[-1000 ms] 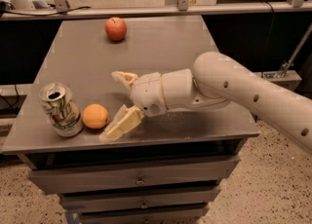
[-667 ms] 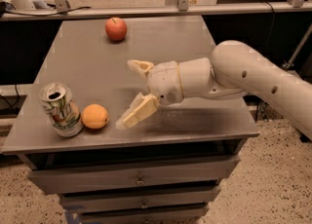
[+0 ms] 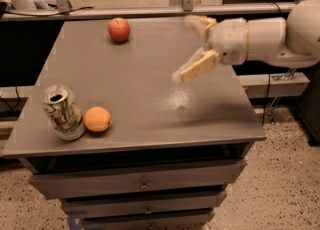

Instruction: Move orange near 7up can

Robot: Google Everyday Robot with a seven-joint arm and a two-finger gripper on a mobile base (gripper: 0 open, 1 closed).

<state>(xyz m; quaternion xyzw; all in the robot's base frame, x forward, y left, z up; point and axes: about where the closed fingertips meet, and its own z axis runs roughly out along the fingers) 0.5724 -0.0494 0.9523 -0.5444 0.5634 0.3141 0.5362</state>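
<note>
The orange lies on the grey table near its front left corner, touching or almost touching the 7up can, which stands upright just left of it. My gripper hangs in the air above the table's right side, far from the orange, up and to the right of it. Its two cream fingers are spread wide apart with nothing between them.
A red apple sits at the back of the table, left of centre. Drawers run below the tabletop. A rail and metal posts stand behind the table. The white arm reaches in from the right.
My gripper has pulled away from the orange, moving up and to the right over the table. The orange and the can have stayed where they were.
</note>
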